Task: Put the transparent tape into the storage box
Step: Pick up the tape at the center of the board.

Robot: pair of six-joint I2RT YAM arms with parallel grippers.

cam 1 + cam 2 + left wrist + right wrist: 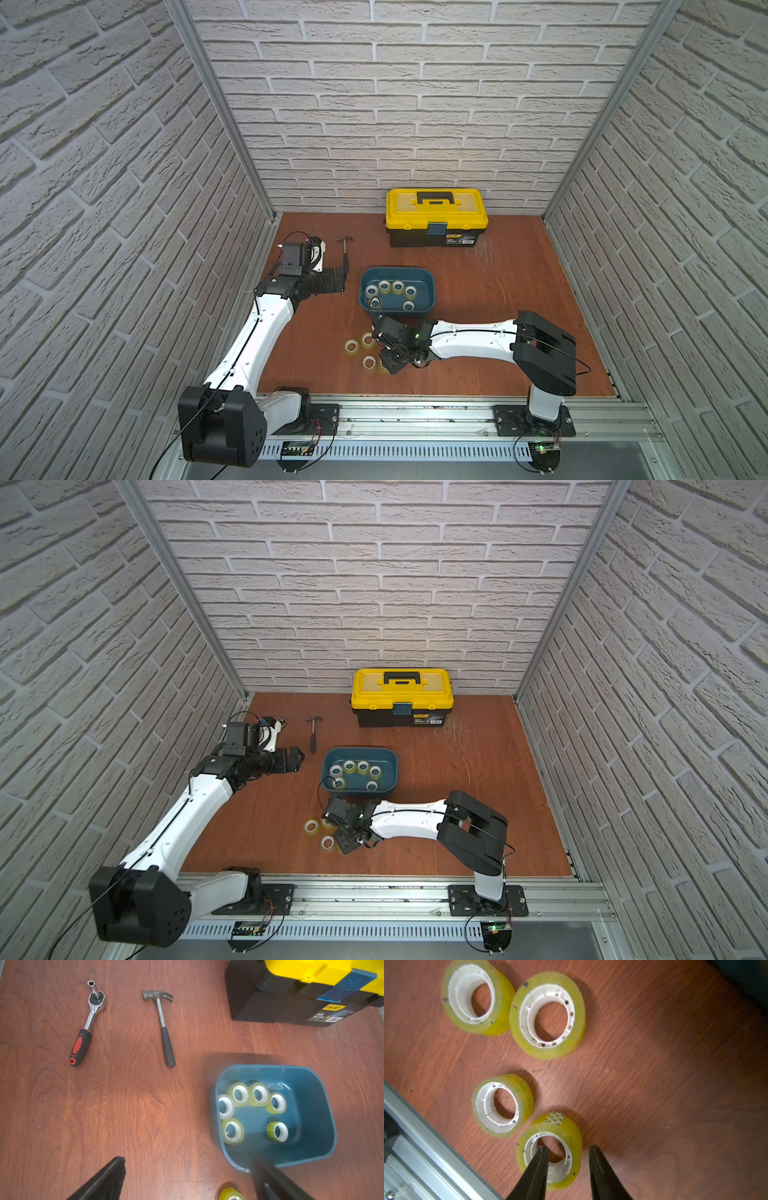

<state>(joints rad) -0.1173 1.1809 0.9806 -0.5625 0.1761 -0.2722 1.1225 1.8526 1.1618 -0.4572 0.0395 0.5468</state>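
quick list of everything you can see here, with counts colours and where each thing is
boxed tape rolls: six, yellowish, one greyer, inside the storage box
loose tape rolls: four, yellowish, on the table by the front rail
storage box: one, dark teal, mid-table
toolbox: one, yellow and black, by the back wall
hammer: one, metal with black grip, behind the left gripper
ratchet wrench: one, chrome, red-black handle, beside the hammer
table: one, reddish-brown wood
left gripper: black, open, empty
right gripper: black, closing, straddling one loose roll's wall
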